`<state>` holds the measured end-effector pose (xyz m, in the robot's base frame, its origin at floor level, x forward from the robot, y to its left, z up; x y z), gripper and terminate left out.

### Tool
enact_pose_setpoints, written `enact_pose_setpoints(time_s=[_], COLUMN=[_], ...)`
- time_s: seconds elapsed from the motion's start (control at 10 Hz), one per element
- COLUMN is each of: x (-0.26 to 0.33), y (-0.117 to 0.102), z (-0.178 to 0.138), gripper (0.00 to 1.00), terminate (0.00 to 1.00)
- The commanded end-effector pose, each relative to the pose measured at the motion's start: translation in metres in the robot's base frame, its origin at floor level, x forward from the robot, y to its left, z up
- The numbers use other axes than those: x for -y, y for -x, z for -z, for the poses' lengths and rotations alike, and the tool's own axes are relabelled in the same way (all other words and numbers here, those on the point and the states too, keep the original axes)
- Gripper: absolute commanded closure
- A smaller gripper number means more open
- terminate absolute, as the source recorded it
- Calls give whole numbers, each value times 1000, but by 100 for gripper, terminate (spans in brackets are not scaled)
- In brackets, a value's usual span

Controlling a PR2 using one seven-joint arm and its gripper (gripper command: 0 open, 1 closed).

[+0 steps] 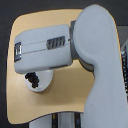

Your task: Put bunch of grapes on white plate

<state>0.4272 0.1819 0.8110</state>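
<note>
Looks like a lab or robot test bench rather than a home. Bare light wooden table (75, 95) with rounded corners fills most of the view, with a bulky grey-white robot arm (75, 42) reaching in from 3 o'clock toward 9 o'clock. Only a white plate (42, 82) with dark grapes (34, 79) at 8 o'clock as props, dark floor at the edges, blurred clutter at 3 o'clock.

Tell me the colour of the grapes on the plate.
Dark purple-black. The grapes show, partly hidden by the arm, in the exterior view, on the white plate.
</note>
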Motion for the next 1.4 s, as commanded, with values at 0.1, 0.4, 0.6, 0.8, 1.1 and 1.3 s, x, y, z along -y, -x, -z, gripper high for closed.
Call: enact_pose_setpoints(time_s=[0.1,0.4,0.6,0.8,1.1,1.3], x=[-2,2,5,10,13,12], y=[4,4,0,2,6,9], z=[40,55,66,76,84,83], gripper=[100,100,100,100,100,100], terminate=[0,0,0,0,0,0])
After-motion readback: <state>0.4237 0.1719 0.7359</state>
